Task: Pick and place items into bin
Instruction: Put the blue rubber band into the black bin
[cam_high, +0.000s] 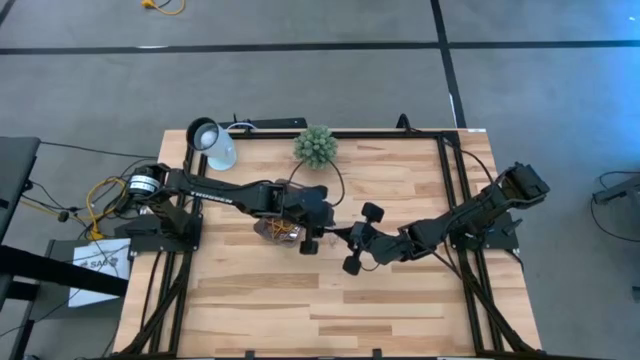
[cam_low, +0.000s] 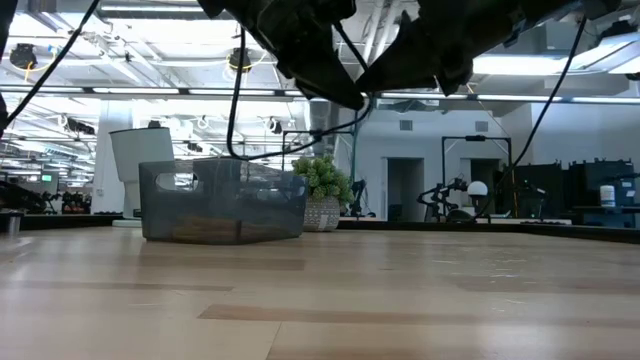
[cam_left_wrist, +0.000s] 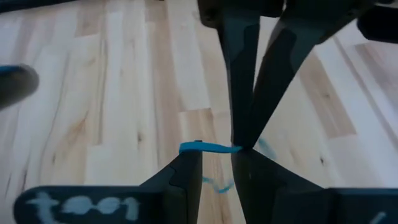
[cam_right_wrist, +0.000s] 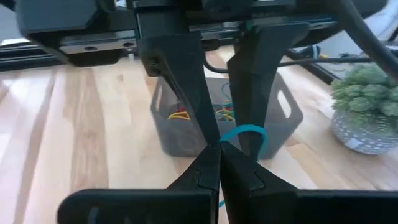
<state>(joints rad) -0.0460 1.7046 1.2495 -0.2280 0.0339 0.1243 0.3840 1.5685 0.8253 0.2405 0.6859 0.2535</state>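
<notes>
A thin teal band (cam_right_wrist: 247, 132) hangs in the air just right of the bin (cam_high: 272, 229). The bin is a dark translucent tray that stands on the table (cam_low: 225, 200) and holds yellow, orange and green bands (cam_right_wrist: 180, 114). My right gripper (cam_right_wrist: 219, 155) is shut on the teal band. My left gripper (cam_left_wrist: 217, 158) is open and faces the right one tip to tip, above the table. In the high view the two meet near the table's middle, the left gripper (cam_high: 322, 233) coming from the bin side and the right gripper (cam_high: 346, 240) from the right. My left gripper is open, so the band is not pinched. The band's free part (cam_left_wrist: 194, 147) reaches the tip of one finger (cam_left_wrist: 188, 163), and in the right wrist view it curls around that finger (cam_right_wrist: 252, 106). My right gripper pinches one end of the teal band (cam_left_wrist: 231, 148) between its two shut fingertips (cam_left_wrist: 244, 134). It comes about level from the table's right. The band is lifted clear of the table and arches away from the pinch as a slack loop.
A spiky green plant ball in a pot (cam_high: 315, 147) stands near the far edge, behind the grippers (cam_right_wrist: 367, 102). A white round lamp head (cam_high: 212, 143) sits at the far left corner. Bare wooden table (cam_high: 330, 310) lies toward the near edge.
</notes>
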